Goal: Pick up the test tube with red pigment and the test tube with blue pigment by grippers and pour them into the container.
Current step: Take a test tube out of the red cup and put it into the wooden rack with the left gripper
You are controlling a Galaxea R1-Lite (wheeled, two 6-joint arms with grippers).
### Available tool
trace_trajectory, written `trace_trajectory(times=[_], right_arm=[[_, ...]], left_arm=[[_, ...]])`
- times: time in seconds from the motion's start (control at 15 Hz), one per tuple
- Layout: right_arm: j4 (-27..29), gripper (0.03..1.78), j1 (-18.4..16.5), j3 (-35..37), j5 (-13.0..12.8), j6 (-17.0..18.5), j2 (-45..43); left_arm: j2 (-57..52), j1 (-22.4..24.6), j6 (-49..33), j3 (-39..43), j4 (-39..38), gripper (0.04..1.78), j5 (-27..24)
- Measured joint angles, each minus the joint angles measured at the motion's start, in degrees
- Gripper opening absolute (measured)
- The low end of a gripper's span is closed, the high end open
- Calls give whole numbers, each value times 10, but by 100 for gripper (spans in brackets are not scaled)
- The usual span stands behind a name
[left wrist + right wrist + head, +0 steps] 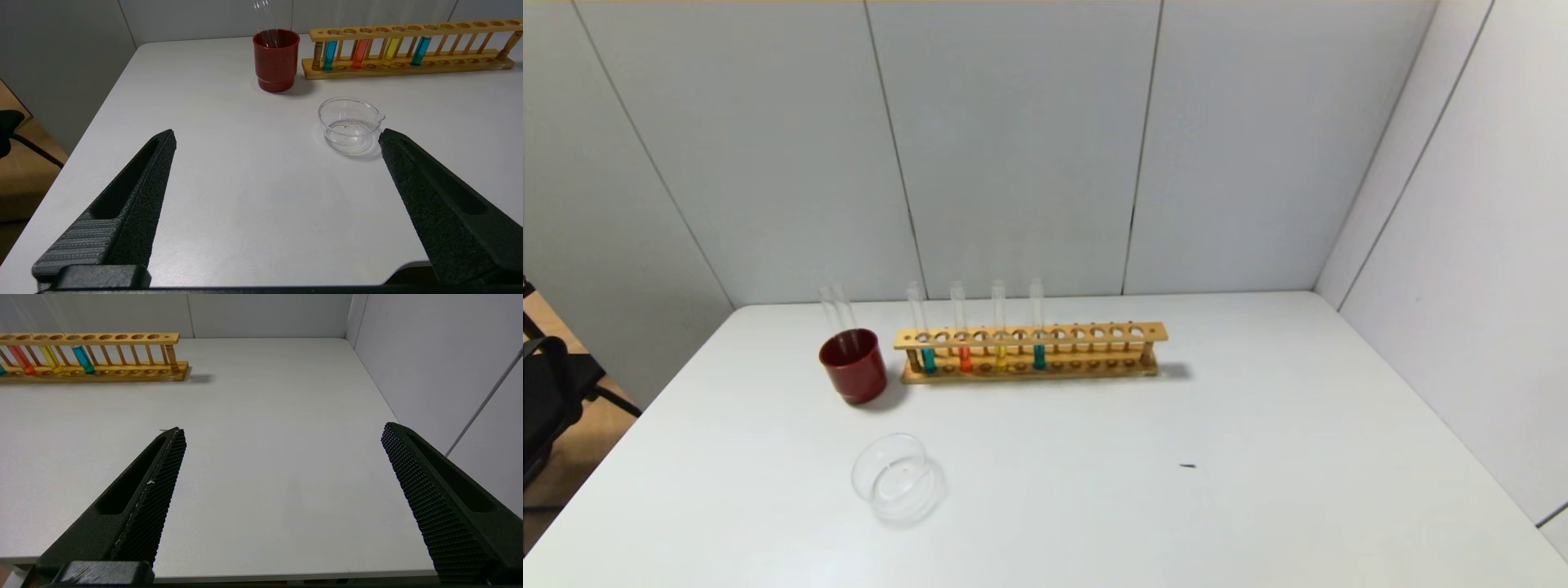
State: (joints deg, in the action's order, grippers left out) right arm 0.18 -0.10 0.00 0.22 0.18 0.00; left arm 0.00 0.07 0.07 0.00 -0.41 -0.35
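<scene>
The test tube with red pigment (pixel 965 357) stands in the wooden rack (pixel 1094 333), second from its left end; it also shows in the left wrist view (pixel 359 53) and the right wrist view (pixel 22 361). The test tube with blue pigment (pixel 1039 355) stands just right of the yellow tube, seen also in the left wrist view (pixel 420 51) and the right wrist view (pixel 83 359). The clear container (pixel 897 478) sits in front of the rack, empty. My left gripper (pixel 278 134) is open above the table, short of the container (pixel 349 122). My right gripper (pixel 284 428) is open over the table's right front. Neither shows in the head view.
A dark red cup (pixel 853 366) holding empty glass tubes stands left of the rack. A teal-green tube (pixel 929 359) and a yellow tube (pixel 1001 357) also stand in the rack. Walls close off the back and right; the table's left edge drops to the floor.
</scene>
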Motion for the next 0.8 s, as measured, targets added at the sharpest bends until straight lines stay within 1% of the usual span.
trace_trajectory(times=[0.6,0.8], right_arm=[[0,175,0,0,0,0,0],[0,175,0,0,0,0,0]], left_arm=[[0,0,8,0,0,175,0],[0,-1,24,-12,4,175,-10]])
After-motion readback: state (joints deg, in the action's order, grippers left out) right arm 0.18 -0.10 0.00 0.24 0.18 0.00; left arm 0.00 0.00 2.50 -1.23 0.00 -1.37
